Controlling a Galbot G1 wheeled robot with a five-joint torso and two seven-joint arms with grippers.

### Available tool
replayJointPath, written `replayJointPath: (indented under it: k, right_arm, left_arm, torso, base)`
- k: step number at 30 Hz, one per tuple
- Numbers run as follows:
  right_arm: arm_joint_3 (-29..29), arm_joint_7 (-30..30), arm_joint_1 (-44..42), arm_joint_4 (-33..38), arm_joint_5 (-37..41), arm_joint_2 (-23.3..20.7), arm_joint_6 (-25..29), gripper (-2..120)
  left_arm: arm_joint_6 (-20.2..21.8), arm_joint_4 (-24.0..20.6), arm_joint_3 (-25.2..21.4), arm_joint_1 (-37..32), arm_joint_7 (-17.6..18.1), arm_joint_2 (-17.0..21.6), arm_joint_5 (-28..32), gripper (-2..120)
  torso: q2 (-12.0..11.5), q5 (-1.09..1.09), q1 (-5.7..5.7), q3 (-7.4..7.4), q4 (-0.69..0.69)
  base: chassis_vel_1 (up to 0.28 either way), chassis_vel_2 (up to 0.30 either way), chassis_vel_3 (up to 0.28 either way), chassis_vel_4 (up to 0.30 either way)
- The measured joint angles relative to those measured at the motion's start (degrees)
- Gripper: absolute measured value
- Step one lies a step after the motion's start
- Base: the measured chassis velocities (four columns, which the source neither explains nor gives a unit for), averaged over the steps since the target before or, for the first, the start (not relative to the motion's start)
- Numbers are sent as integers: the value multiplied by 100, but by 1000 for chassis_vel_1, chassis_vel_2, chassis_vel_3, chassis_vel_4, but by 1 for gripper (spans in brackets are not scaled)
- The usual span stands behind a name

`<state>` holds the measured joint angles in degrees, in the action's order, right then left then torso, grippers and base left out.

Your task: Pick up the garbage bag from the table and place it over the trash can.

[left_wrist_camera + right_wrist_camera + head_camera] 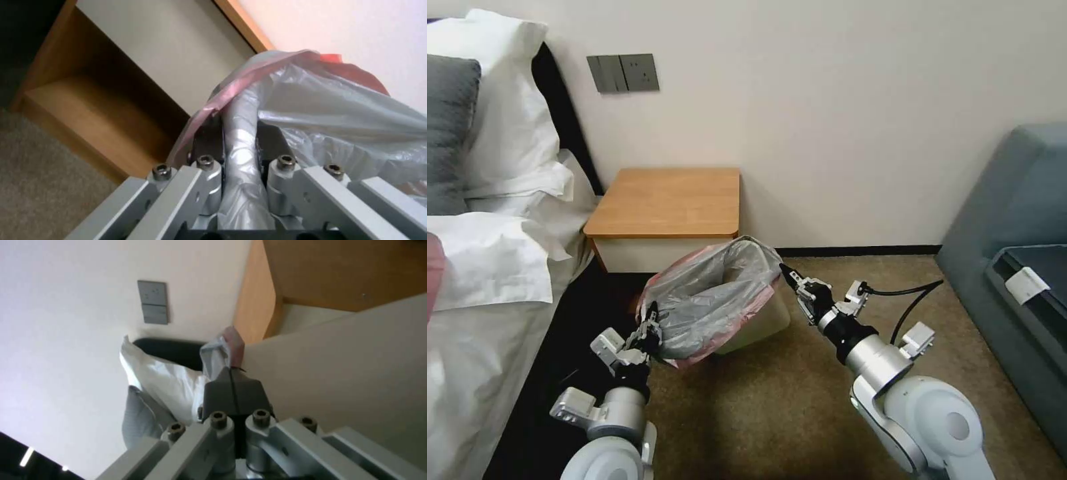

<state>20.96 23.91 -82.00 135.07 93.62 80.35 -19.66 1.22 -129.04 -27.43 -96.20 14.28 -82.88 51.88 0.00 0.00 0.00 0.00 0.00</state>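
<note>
Garbage bag stretched over the trash can by both grippers.

At lower centre of the head view, the garbage bag (714, 300) is draped over the trash can (764, 323), on the carpet just below the table (667, 203). A bunched fold of it is clamped in the left gripper (650, 330) at its lower-left edge. Its pinkish rim is pinched at the right edge by the fully closed right gripper (787, 272).

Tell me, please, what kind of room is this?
Probably a hotel room or bedroom: a bed with white pillows, a wooden nightstand beside it, and a small trash can on carpet.
</note>
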Motion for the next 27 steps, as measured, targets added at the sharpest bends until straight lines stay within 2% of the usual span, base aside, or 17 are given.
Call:
replayJointPath:
  k: [5, 11, 12, 13, 17, 18, 21, 23, 25, 26, 27]
  right_arm:
    - [21, 46, -154, 62, -97, -58, -101, 0]
    - [192, 31, -298, 171, 241, 26, -230, 2]
    - [216, -4, -344, 203, 319, 57, -218, 7]
    - [216, -4, -344, 203, 319, 57, -218, 7]
    - [231, -144, -400, 234, 537, 155, -75, 26]
    - [231, -144, -400, 234, 537, 155, -75, 26]
    - [128, -414, -322, 37, 172, 220, -69, 40]
    - [90, -488, -277, -42, 73, 249, -69, 43]
    - [25, -550, -166, -201, -96, 340, -67, 55]
    - [25, -550, -166, -201, -96, 340, -67, 55]
    - [-12, -601, -101, -285, -232, 393, -65, 61]
  left_arm:
    - [-3, 1, -4, 22, -3, -1, 11, 9]
    - [-4, -27, -45, 33, 49, -1, 214, 9]
    - [-4, -33, -61, 32, 83, 2, 286, 9]
    - [-4, -33, -61, 32, 83, 2, 286, 9]
    - [24, -99, -82, 27, 209, 8, 545, 9]
    - [24, -99, -82, 27, 209, 8, 545, 9]
    - [47, -132, -74, 31, 238, 5, 630, 9]
    - [51, -136, -69, 33, 244, 0, 644, 9]
    - [57, -140, -65, 30, 251, -6, 656, 9]
    - [57, -140, -65, 30, 251, -6, 656, 9]
    - [59, -145, -64, 23, 252, -9, 657, 9]
  torso:
    - [0, 0, 0, 0, 0]
    - [0, 0, 0, 0, 0]
    - [0, 0, 0, 0, 0]
    - [0, 0, 0, 0, 0]
    - [0, 0, 0, 0, 0]
    - [0, 0, 0, 0, 0]
    - [0, 0, 0, 0, 0]
    - [0, 0, 0, 0, 0]
    - [0, 0, 0, 0, 0]
    - [0, 0, 0, 0, 0]
    - [0, 0, 0, 0, 0]
  base:
    - [0, 0, 0, 0]
    - [0, 0, 0, 0]
    - [0, 0, 0, 0]
    - [0, 0, 0, 0]
    - [0, 0, 0, 0]
    - [0, 0, 0, 0]
    - [0, 0, 0, 0]
    - [0, 0, 0, 0]
    - [0, 0, 0, 0]
    - [0, 0, 0, 0]
    - [0, 0, 0, 0]
